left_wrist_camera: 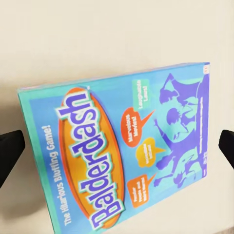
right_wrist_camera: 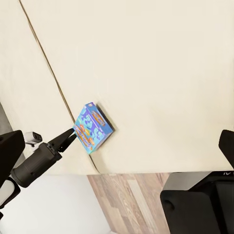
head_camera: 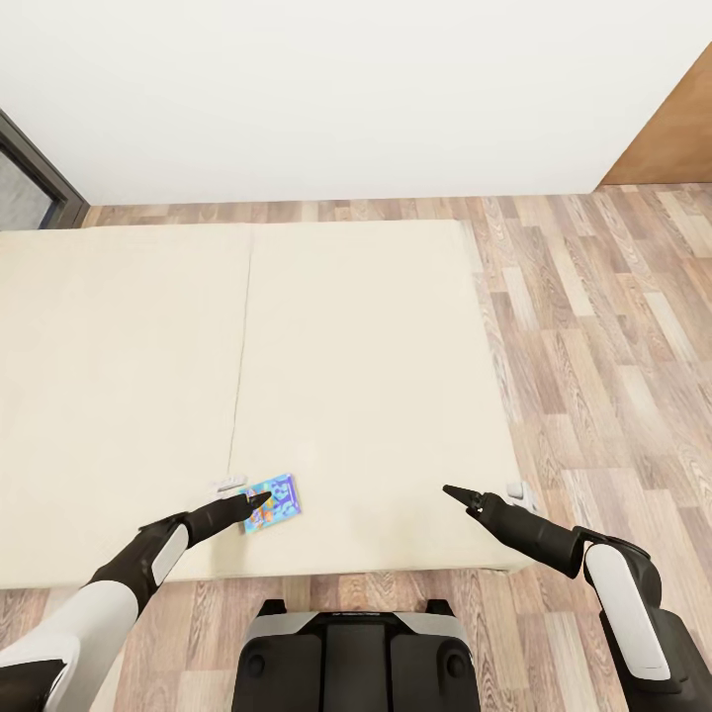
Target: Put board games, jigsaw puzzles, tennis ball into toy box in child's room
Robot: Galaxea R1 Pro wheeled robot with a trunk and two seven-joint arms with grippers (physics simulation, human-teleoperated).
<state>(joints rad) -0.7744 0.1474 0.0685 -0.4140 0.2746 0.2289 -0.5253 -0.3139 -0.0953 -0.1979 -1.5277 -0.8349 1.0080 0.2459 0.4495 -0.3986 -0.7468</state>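
Observation:
A blue Balderdash board game box point(head_camera: 280, 500) lies flat on the cream bed point(head_camera: 356, 356), close to its front edge. My left gripper point(head_camera: 261, 503) hovers just over the box's near end, open. In the left wrist view the box point(left_wrist_camera: 122, 151) spreads between the two black fingers point(left_wrist_camera: 10, 148), and neither finger touches it. My right gripper point(head_camera: 453, 491) hangs open over bare mattress to the right, well apart from the box. From the right wrist view the box point(right_wrist_camera: 92, 127) lies by the mattress seam, with the left gripper point(right_wrist_camera: 69, 137) at its edge.
Wood floor point(head_camera: 613, 346) runs along the bed's right side and in front of it. A white wall point(head_camera: 346, 89) stands behind, with a dark door frame point(head_camera: 40, 183) at far left and a brown wooden panel point(head_camera: 672, 129) at top right. My base point(head_camera: 356, 653) stands against the bed's front edge.

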